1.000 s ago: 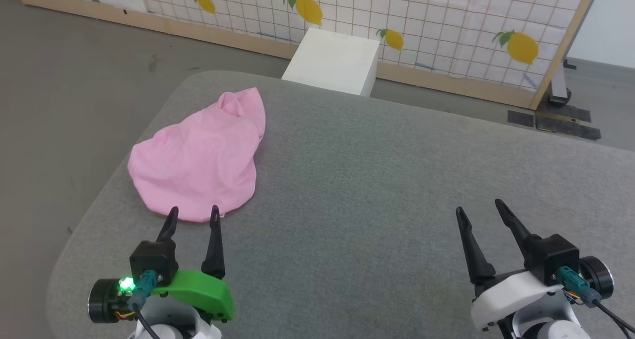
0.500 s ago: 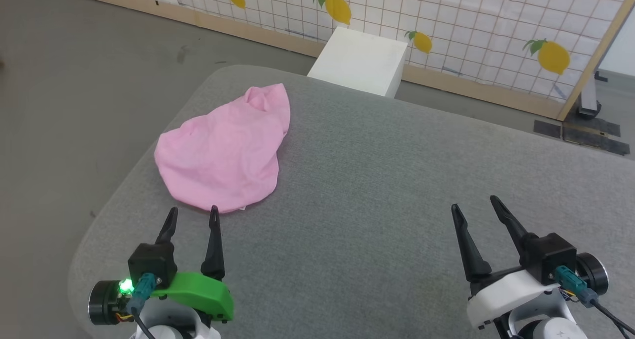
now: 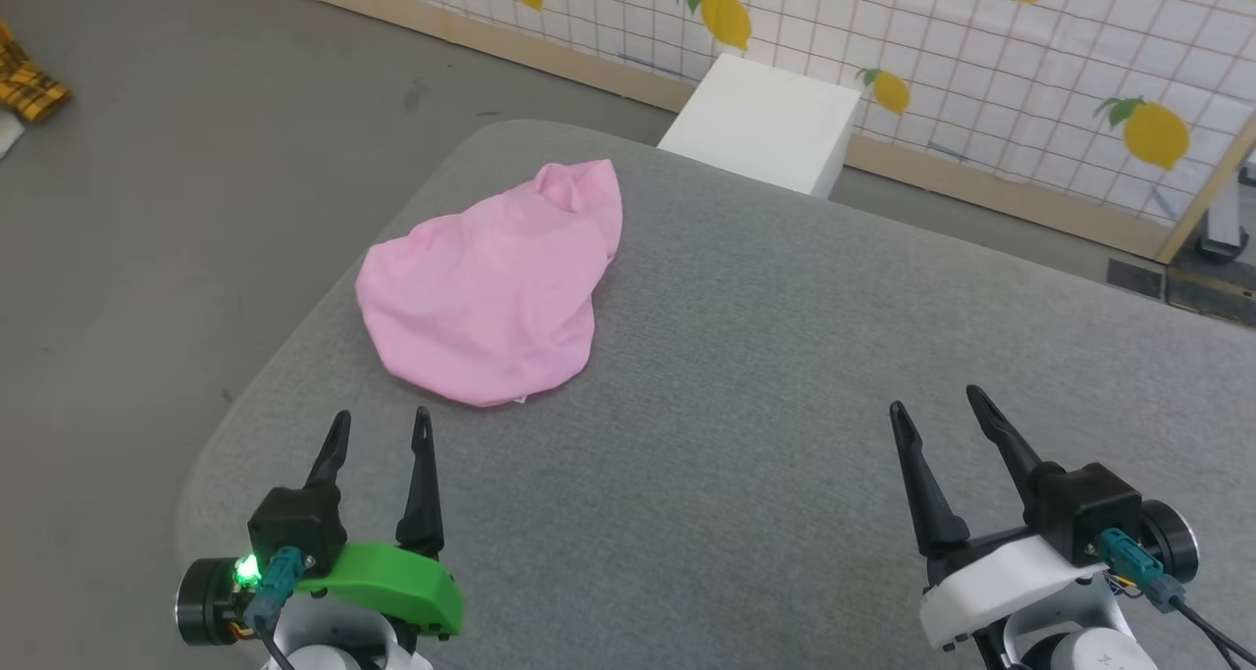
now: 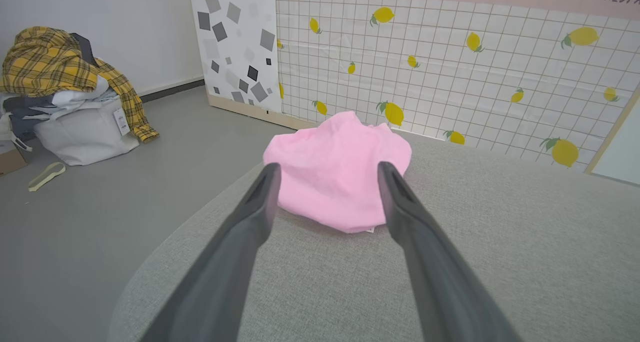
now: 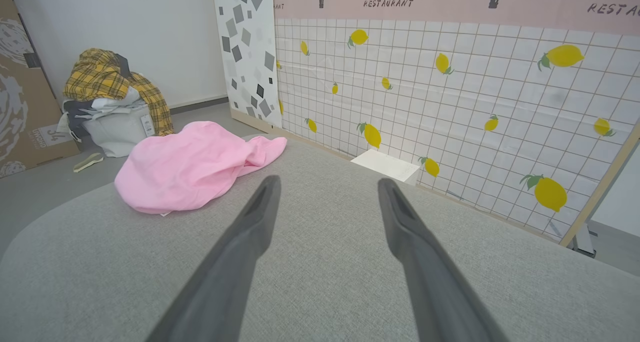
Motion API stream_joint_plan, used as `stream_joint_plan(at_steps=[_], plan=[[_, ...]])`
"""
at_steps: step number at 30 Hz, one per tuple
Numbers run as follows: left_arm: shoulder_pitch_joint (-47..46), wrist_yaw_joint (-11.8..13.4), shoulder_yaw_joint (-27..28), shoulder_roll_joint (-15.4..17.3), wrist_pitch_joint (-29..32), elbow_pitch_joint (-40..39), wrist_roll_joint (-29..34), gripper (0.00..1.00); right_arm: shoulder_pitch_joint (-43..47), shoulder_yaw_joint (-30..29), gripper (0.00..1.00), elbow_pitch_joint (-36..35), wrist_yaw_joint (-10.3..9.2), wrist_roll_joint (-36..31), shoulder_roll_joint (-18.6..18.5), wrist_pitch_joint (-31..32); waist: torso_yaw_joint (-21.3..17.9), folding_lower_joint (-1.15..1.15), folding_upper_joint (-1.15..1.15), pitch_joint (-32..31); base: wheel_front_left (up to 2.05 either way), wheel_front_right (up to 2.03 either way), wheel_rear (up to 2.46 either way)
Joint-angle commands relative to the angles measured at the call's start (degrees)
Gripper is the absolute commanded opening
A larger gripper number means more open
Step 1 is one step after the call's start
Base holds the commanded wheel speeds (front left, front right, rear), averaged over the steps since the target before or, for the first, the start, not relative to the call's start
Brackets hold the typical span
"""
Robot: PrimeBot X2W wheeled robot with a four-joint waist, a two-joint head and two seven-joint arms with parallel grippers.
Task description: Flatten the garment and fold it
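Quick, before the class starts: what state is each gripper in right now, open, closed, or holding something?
Left gripper: open, holding nothing, just short of the garment.
Right gripper: open, holding nothing, well apart from the garment.

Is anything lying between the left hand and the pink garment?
Nothing: bare grey table separates the left hand from the garment, clear in the head and left wrist views.

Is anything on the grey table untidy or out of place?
The light-pink knit garment lies bunched in a heap near the left edge of the grey padded table, not spread flat. Nothing else looks odd.
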Motion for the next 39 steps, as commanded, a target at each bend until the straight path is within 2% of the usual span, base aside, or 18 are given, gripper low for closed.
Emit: stream_joint_plan(at_steps=[1, 29, 36, 39], plan=[[0.3, 0.4, -0.2, 0.4, -0.5, 0.3, -0.3, 1.0, -1.1, 0.1, 1.0, 0.2, -0.06, 0.4, 0.1, -0.6, 0.8, 0.0, 0.0, 0.0, 0.0, 0.0, 0.0], [0.2, 0.7, -1.4, 0.6, -3.8, 2.1, -2.2, 1.0, -2.1, 1.3, 1.0, 1.4, -0.08, 1.7, 0.1, -3.3, 8.4, 0.0, 0.0, 0.0, 0.0, 0.0, 0.0], [-0.9, 1.0, -1.8, 0.2, -4.7, 1.8, -3.2, 1.0, -3.1, 1.6, 1.0, 0.4, -0.09, 1.2, 0.1, -3.4, 9.4, 0.0, 0.0, 2.9, 0.0, 0.0, 0.0], [-3.2, 0.6, -1.6, -0.3, -5.0, 1.9, -5.5, 1.0, -3.8, 1.2, 1.0, -0.3, -0.09, 0.7, 0.1, -3.1, 9.2, 0.0, 0.0, 5.5, 0.0, 0.0, 0.0]])
